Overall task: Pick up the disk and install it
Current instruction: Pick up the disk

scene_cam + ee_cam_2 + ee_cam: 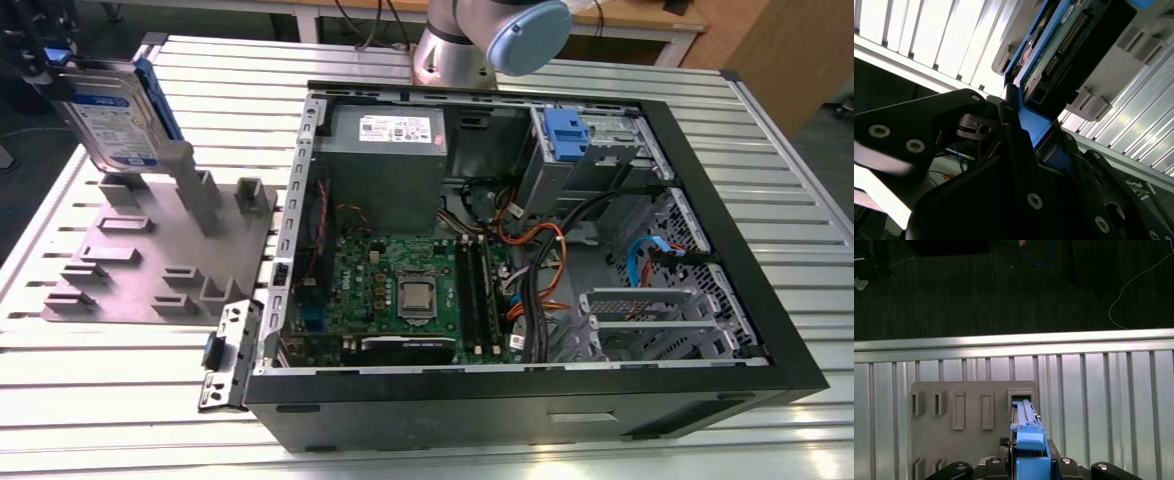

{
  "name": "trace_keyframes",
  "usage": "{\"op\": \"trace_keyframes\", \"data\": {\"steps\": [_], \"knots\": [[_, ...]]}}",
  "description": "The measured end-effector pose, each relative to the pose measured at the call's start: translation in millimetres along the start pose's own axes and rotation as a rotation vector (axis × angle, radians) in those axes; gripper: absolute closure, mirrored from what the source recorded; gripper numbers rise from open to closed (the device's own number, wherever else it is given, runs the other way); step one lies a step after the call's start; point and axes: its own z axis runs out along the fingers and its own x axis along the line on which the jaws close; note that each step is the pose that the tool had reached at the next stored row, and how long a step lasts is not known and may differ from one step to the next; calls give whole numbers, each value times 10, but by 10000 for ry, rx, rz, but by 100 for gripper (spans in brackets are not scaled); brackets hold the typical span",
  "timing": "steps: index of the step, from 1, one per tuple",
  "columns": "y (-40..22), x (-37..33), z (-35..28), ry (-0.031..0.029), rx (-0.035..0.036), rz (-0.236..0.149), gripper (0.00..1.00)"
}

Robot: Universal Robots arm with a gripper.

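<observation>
Exterior view: disk (118,112) stood upright over grey fixture plate (140,245) at the exterior view's left, beside open computer case (534,250); gripper (56,70) at its top edge
Second wrist view: gripper (1026,125) clamped shut on the disk (1064,35) by its blue bracket
First wrist view: disk (1026,437) edge-on, above fixture slot (1021,394)

Ribbed aluminium table (441,450), dark floor (1004,285), wooden desk (634,18)
</observation>
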Motion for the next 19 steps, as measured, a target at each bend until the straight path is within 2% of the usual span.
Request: {"op": "trace_keyframes", "data": {"steps": [19], "knots": [[2, -1, -86, 20, 0, 0, 64]]}}
